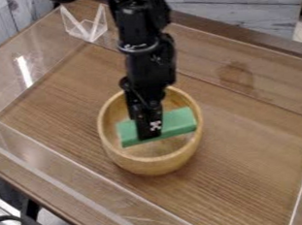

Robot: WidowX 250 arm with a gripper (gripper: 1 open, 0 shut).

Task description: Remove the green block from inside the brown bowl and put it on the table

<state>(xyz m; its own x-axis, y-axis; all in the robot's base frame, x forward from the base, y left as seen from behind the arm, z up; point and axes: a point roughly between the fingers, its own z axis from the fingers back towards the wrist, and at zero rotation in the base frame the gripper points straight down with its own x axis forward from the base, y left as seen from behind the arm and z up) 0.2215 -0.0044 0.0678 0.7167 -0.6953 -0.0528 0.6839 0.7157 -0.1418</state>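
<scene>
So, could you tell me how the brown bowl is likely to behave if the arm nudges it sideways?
The brown bowl looks like thick-rimmed wood, so probably stiff and not fragile. It sits low and wide, so it should slide across the smooth table rather than tip. With the gripper shut on the green block inside, it may drag along.

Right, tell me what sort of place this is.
Probably a robot test bench: a wood-grain table fenced by clear acrylic walls, with one arm's gripper in a brown bowl.
</scene>
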